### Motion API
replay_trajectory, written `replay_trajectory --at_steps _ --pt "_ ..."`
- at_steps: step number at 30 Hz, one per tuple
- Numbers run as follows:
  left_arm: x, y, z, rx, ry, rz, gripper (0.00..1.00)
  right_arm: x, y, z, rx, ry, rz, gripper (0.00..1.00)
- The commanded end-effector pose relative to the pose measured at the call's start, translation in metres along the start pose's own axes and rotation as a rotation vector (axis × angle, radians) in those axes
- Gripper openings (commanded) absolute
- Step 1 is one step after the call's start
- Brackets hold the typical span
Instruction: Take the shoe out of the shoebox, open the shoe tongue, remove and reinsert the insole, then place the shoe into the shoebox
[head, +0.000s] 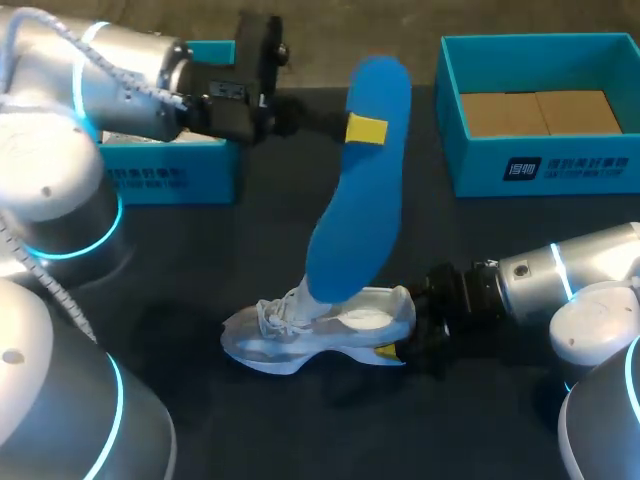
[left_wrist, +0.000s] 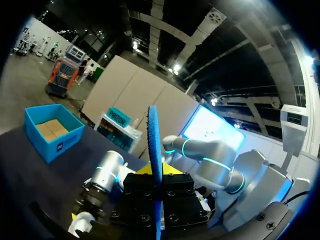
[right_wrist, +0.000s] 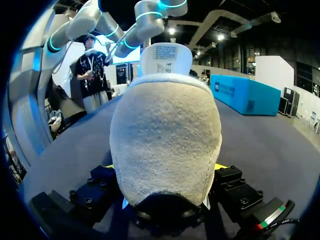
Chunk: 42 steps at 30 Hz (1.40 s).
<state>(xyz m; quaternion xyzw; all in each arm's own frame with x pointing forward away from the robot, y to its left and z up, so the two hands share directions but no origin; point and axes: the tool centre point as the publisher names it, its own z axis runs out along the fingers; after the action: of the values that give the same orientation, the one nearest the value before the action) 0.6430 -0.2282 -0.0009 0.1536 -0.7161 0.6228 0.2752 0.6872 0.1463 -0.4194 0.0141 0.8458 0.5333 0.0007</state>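
The left gripper (left_wrist: 156, 174) is clamped narrowly on the insole (head: 355, 190), one yellow tip on each flat face, gripping it near its upper end. That hold keeps the thin blue sheet stiff and lets the arm steer it lengthwise. The insole stands steeply over the table (head: 300, 430), and its lower end is in the air above the shoe (head: 330, 325). Whether it has just come out or is on its way back in cannot be told from here. Either way, I judge the task to be at the insole step.

The right gripper (head: 405, 338) is closed on the shoe's heel, a finger on either side and the jaws fairly wide to span it. It seems meant as an anchor: with the heel pinned, the shoe should not drag or tip as the insole slides against the lining. The shoe sits upright on its sole near the middle of the table, toe pointing away from the right arm. In the right wrist view the tongue (right_wrist: 165, 57) stands up beyond the heel, leaving the mouth open.

Two teal boxes sit at the far side, well apart from the shoe — the right box (head: 540, 165), with cardboard in its bottom, and the left box (head: 170, 178), partly hidden behind the left arm. The shoe is in neither.
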Motion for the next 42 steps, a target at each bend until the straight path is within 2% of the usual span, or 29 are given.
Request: replay_trajectory --at_steps 1,9,14,25,32,42 --pt "0.014 0.009 -0.008 0.045 -0.037 -0.001 0.00 0.000 -0.001 0.003 0.004 -0.001 0.001 0.00" --pt "0.014 0.009 -0.008 0.045 -0.037 -0.001 0.00 0.000 -0.001 0.003 0.004 -0.001 0.001 0.00" --pt "0.015 -0.012 -0.027 0.117 -0.004 0.062 0.00 0.000 -0.001 0.003 0.004 -0.001 0.001 0.00" --pt "0.049 -0.033 -0.047 0.071 -0.009 0.111 0.00 0.000 -0.001 0.003 0.004 -0.001 0.001 0.00" --pt "0.064 -0.019 -0.054 0.039 -0.011 0.114 0.00 0.000 -0.001 0.003 0.004 -0.001 0.001 0.00" --pt "0.069 -0.009 -0.064 0.050 -0.014 0.098 0.00 0.000 -0.001 0.003 0.004 -0.001 0.001 0.00"
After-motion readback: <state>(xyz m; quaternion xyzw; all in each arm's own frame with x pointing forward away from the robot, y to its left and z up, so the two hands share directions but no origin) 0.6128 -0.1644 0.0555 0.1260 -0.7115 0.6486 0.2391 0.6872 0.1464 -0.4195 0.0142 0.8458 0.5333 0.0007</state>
